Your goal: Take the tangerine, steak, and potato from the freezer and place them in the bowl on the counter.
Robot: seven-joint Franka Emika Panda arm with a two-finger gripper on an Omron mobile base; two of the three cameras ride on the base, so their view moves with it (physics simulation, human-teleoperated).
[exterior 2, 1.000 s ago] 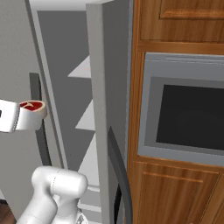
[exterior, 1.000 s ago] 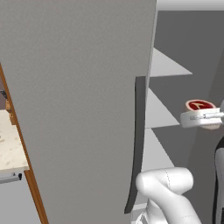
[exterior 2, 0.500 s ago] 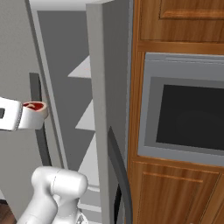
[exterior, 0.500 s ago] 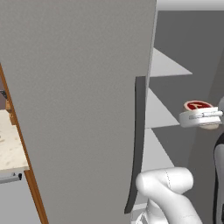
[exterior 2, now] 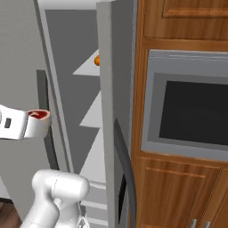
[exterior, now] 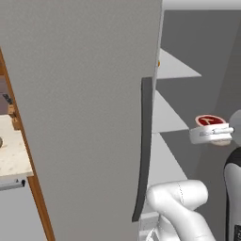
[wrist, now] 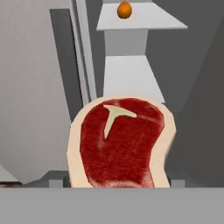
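Holding the steak [wrist: 119, 144] clamped in our gripper [exterior: 210, 135], we are in front of the open freezer [exterior: 84, 108], out from its shelves. In the hand view the fingers show low at both sides of the meat, and in both base views the slab sits on the white hand with no shelf under it, so we judge that the jaws are closed on it.

We think 3 things could go wrong from here. The slab looks smooth and flat, and if the grip is only on its edge, it could slip or turn when the arm swings toward the counter [exterior: 12, 157]. The freezer door stands between us and the counter, with its long dark handle [exterior: 142, 150] near our arm, so a wide swing could knock the meat against the door edge. Also the bowl is not in these pictures, so we must find it before we let go.

The steak is a roundish red piece with a pale fat rim and a small white Y-shaped bone mark in the upper part. The tangerine [wrist: 124, 10] is a small bright orange ball around the middle of an upper shelf [wrist: 140, 22], well apart from us. The shelves are pale, flat and plain. The freezer walls are dull grey. We cannot find the potato.
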